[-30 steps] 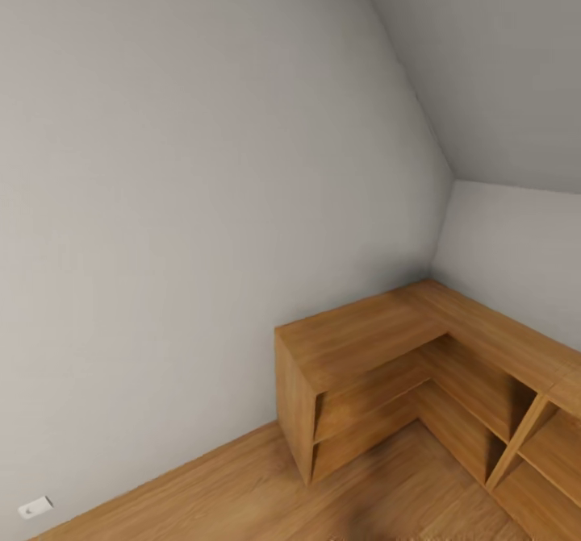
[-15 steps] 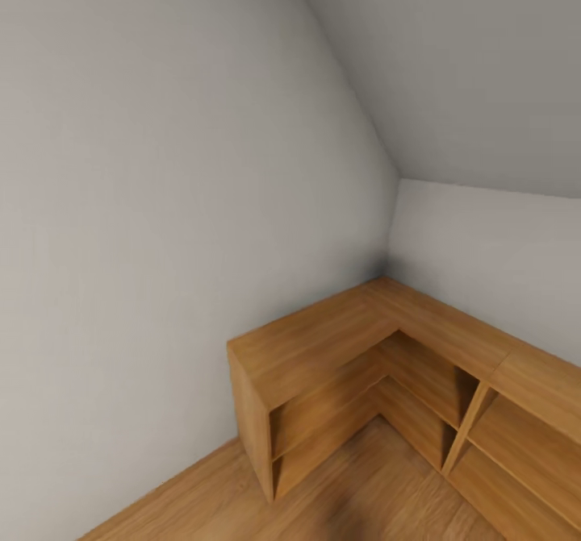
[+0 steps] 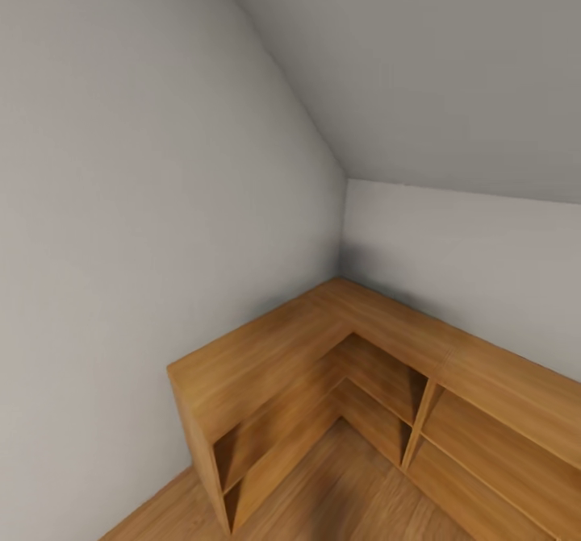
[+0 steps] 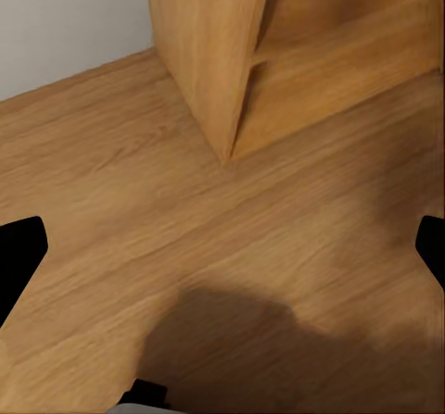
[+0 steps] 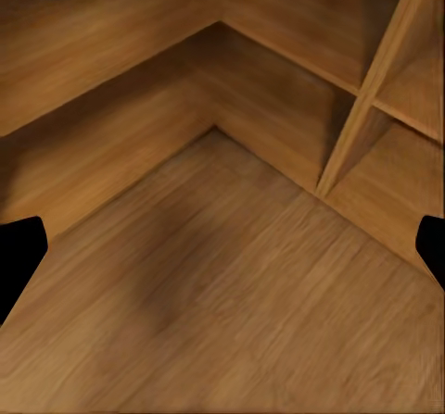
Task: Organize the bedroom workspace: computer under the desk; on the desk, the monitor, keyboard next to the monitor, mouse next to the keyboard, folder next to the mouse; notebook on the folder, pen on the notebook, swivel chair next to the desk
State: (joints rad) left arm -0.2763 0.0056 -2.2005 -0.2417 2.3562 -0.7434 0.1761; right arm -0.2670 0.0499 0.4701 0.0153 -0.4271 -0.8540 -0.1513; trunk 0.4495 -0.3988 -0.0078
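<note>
None of the task's things show at this moment. I face a corner of the bedroom with plain grey-white walls (image 3: 121, 202) and a sloped ceiling (image 3: 452, 73). My left gripper (image 4: 222, 247) hangs open over the light wood floor (image 4: 120, 182), its black fingertips (image 4: 19, 252) at the picture's two sides. My right gripper (image 5: 222, 257) is open too, over the floor (image 5: 250, 303) in the inner corner of the shelf unit, with nothing between its fingers.
A low L-shaped wooden shelf unit (image 3: 266, 347) with open, bare compartments fills the corner and runs along both walls. Its end panel (image 4: 209, 53) stands just ahead of my left gripper. A vertical divider (image 5: 371, 90) of the unit rises near my right gripper.
The head view has swung to the right: the shelf unit and wall corner have slid leftward in the picture, and the wall socket has left the view. This is camera motion.
</note>
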